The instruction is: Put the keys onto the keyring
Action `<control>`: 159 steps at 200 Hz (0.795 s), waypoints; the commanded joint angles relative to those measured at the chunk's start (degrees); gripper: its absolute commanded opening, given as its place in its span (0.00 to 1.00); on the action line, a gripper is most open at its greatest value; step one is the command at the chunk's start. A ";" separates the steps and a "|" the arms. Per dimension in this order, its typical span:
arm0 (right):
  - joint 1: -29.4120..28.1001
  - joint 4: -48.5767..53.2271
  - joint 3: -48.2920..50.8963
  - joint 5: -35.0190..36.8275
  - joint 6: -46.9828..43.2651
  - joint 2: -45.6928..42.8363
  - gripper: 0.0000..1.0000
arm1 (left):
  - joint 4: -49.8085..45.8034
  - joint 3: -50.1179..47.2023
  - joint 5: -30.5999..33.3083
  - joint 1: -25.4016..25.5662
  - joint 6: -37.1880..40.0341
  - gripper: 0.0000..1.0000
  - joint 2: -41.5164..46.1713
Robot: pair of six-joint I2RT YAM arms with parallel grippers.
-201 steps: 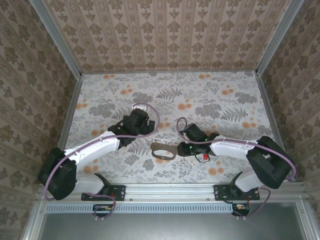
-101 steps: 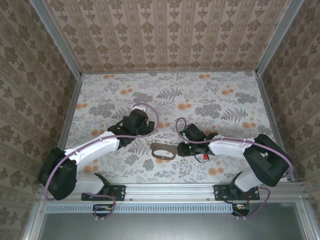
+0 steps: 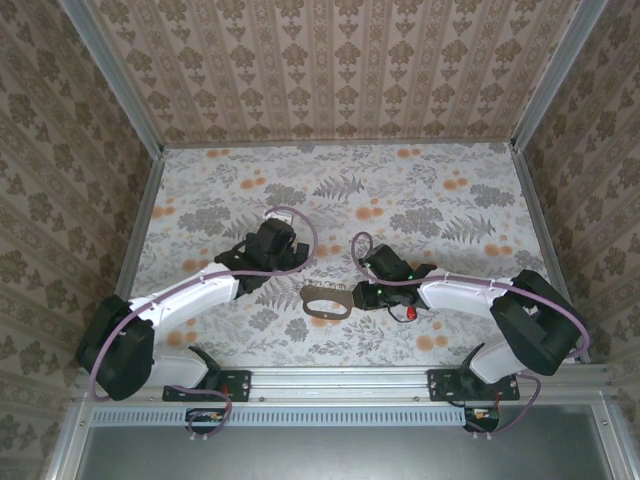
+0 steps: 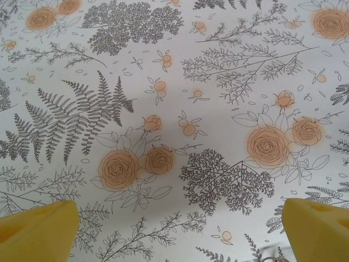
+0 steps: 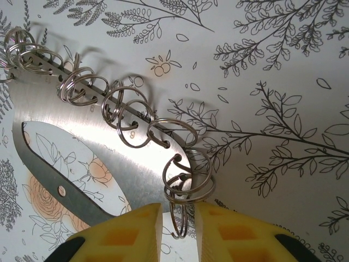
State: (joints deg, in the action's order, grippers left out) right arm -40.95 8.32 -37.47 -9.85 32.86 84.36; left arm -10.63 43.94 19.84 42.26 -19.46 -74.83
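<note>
The keyring (image 3: 327,300) lies flat on the flowered tablecloth between the two arms. In the right wrist view it is a brushed metal plate (image 5: 109,158) with a large hollow centre and several wire split rings threaded through holes along its edge. My right gripper (image 3: 363,297) is at its right end. Its yellow fingers (image 5: 125,234) stand narrowly apart, with one split ring (image 5: 180,215) edge-on between them and a gap on each side. A black cable with a small red part shows just below the right wrist. My left gripper (image 3: 272,250) hovers wide open up-left of the keyring.
The left wrist view has bare patterned cloth between the yellow fingertips (image 4: 38,232), and a bit of wire ring (image 4: 270,255) at the bottom edge. Patterned walls (image 3: 330,70) enclose the table on three sides. A metal rail (image 3: 340,380) runs along the near edge.
My right gripper has edged slightly left toward the keyring's right end. The left arm has hardly moved.
</note>
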 commanded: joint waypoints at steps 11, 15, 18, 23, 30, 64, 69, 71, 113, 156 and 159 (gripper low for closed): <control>-0.35 0.31 -1.36 0.85 0.10 -0.47 0.25 | 0.70 -0.61 -0.50 -0.43 -0.22 0.98 0.21; -0.36 0.30 -1.36 0.87 0.10 -0.42 0.25 | 0.70 -0.61 -0.56 -0.47 -0.22 0.98 0.13; -0.32 0.22 -1.37 0.88 0.10 -0.30 0.25 | 0.70 -0.61 -0.57 -0.47 -0.20 0.98 0.12; -0.35 0.16 -1.36 0.88 0.01 -0.13 0.25 | 0.70 -0.64 -0.65 -0.49 -0.18 0.98 0.12; -0.36 0.08 -1.46 0.87 0.08 0.22 0.25 | 0.77 -0.65 -0.67 -0.53 -0.16 0.98 0.04; -0.29 -0.72 -1.46 0.88 0.01 1.51 0.25 | 0.88 -0.62 -0.94 -0.60 -0.20 0.98 0.05; -0.31 -0.75 -1.42 0.90 0.01 1.63 0.24 | 0.88 -0.66 -0.94 -0.63 -0.19 0.98 0.04; -0.35 -0.80 -1.38 0.95 0.03 1.61 0.24 | 0.88 -0.62 -0.94 -0.59 -0.19 0.98 0.03; -0.35 -1.08 -1.29 1.41 0.01 1.89 0.17 | 1.01 -0.77 -1.16 -0.60 -0.26 0.98 0.04; -0.36 0.03 -1.52 1.22 -0.43 0.80 0.00 | 1.25 -0.79 -1.42 -0.60 -0.54 0.98 0.19; -0.34 0.30 -1.68 1.18 -0.62 0.57 0.00 | 1.28 -0.83 -1.52 -0.67 -0.57 0.98 0.23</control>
State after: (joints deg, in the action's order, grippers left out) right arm -40.95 7.35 -37.58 -9.43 32.91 85.69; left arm -10.20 43.83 19.22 41.91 -19.46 -74.83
